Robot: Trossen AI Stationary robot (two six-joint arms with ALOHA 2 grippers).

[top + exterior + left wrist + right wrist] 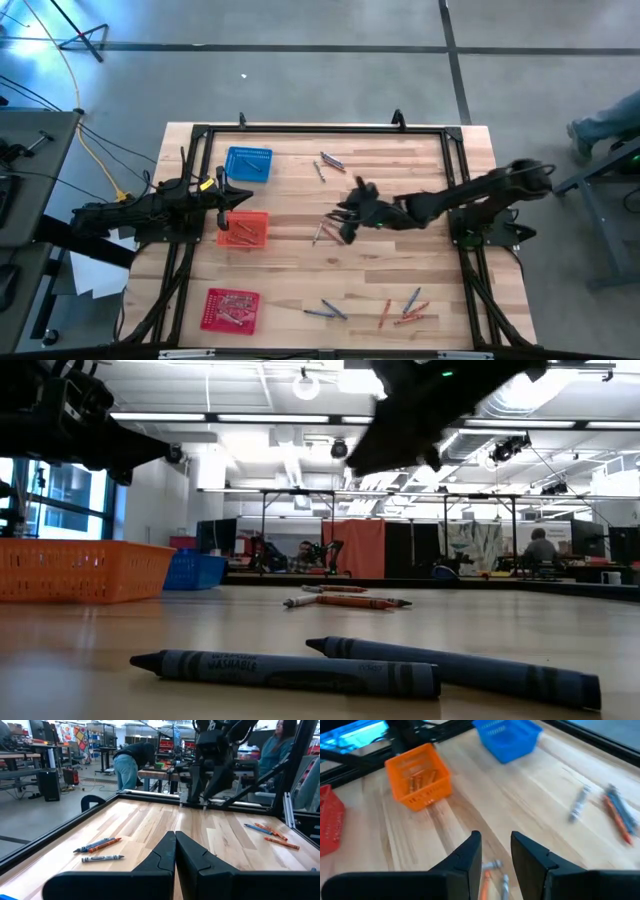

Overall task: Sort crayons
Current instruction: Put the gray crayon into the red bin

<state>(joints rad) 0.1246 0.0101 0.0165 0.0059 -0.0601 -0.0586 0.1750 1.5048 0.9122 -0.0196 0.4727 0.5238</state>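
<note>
The pale wooden counter (300,190) carried everything, and I reached over its middle with my right hand (350,215), its fingers parted with a narrow gap and gripping nothing, poised just above a small cluster of loose crayons (322,234). My left hand (175,851) waited at the counter's left edge, pressed fully closed and empty. Of the square mesh baskets, the red one (231,309) at the near left held a good heap of sticks, the orange one (243,228) held a few, and the blue one (248,164) held just one, so I judged the sorting perhaps half done. Loose crayons were left in three other spots: a few near the far edge (330,163), a bluish pair at the near edge (325,312), and an orange and blue bunch (405,309) beside them. The low view showed two dark blue-grey crayons (290,672) close up, label readable, which the overhead view reduced to slivers; only my right wrist view showed the gap between my fingers.
</note>
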